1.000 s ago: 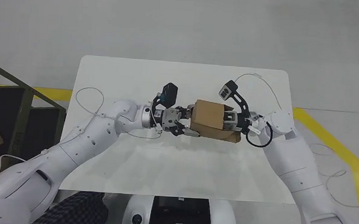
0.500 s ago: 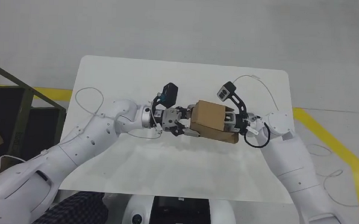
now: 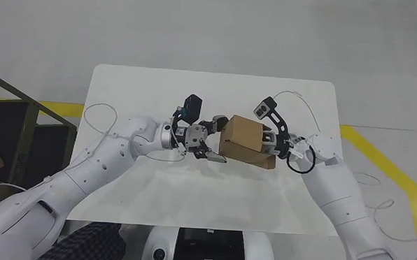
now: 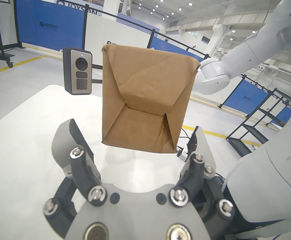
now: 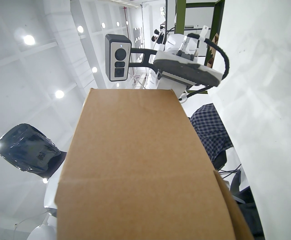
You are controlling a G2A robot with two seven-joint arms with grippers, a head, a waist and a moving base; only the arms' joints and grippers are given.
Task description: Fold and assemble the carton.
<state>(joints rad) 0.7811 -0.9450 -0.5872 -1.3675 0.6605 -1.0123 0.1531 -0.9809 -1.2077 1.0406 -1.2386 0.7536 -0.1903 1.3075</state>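
A brown cardboard carton [image 3: 247, 136] hangs in the air over the middle of the white tabletop [image 3: 147, 89], between the 2 arms, its long axis running roughly from one arm to the other. The right end effector [image 3: 268, 142] holds it at the end nearest that arm, clamped on the cardboard there. In the right wrist view, 1 flat, unmarked side of the carton [image 5: 141, 159] stretches away toward the other arm.

The left end effector [image 3: 214, 139] sits just in front of the carton's opposite end, its 2 dark-padded fingers [image 4: 76, 134] spread wide and holding nothing. From the left wrist view the carton [image 4: 145, 91] presents an end closed by flaps folded inward. The creased brown flaps slope inward to a short seam in the middle, and the lower edge of this end hangs clear above the tabletop. The fingers stand to either side of that end, with a gap showing between each tip and the cardboard.

A black-and-silver wrist camera [image 4: 78, 73] on a dark bracket stands just beside the carton, on the right arm. Off the tabletop's left side stands a green metal frame [image 3: 27, 122], and a yellow floor stripe [image 3: 365, 147] runs past the right side. A piece of blue-and-white checked fabric [image 3: 91, 245] lies at the near edge.
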